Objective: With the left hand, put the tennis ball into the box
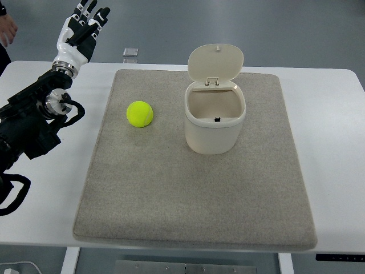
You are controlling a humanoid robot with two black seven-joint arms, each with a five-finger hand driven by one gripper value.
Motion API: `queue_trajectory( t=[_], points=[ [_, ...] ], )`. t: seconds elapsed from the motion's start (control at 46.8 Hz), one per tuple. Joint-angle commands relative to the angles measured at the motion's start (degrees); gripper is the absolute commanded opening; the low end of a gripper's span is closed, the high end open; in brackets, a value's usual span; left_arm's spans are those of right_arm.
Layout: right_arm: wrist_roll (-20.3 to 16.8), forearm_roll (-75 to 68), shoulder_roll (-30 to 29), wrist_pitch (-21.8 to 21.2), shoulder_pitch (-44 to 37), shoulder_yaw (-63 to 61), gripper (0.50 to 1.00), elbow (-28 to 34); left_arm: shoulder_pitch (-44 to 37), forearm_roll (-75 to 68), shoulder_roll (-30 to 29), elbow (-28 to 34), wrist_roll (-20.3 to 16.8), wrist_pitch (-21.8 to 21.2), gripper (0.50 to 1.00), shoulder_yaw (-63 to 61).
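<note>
Still pre-grasp; left hand (85,25) spread wide, empty, off desk's far-left corner; next reach tennis ball (140,113); lidded box (215,117) open.

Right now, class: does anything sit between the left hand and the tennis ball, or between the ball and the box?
Nothing visible does. The left hand is raised beyond the mat's far-left corner, the tennis ball lies alone on the mat, and the box stands right of it with its lid up.
</note>
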State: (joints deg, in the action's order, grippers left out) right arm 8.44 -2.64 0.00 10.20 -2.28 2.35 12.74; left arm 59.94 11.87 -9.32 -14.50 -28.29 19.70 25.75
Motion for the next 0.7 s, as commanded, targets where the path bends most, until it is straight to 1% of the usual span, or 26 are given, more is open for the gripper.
queue_trajectory(
  t=[0.0, 0.085, 0.171, 0.363, 0.683],
  points=[
    [0.0, 0.0, 0.0, 0.0, 0.0, 0.0, 0.938, 0.0, 0.0, 0.1, 0.0, 0.0, 0.0, 0.0, 0.990, 0.1],
    [0.0, 0.0, 0.0, 0.0, 0.0, 0.0, 0.938, 0.0, 0.0, 0.7, 0.0, 0.0, 0.0, -0.4, 0.990, 0.2],
    [0.0, 0.0, 0.0, 0.0, 0.0, 0.0, 0.938, 0.0, -0.1, 0.8, 0.1, -0.1, 0.0, -2.1, 0.992, 0.3],
    [0.0, 0.0, 0.0, 0.0, 0.0, 0.0, 0.938, 0.0, 0.2, -0.1, 0.1, -0.3, 0.0, -1.0, 0.992, -0.5],
    [0.0, 0.0, 0.0, 0.0, 0.0, -0.1, 0.938, 0.0, 0.7, -0.1, -0.1, -0.7, 0.1, -1.0, 0.990, -0.5]
  ],
)
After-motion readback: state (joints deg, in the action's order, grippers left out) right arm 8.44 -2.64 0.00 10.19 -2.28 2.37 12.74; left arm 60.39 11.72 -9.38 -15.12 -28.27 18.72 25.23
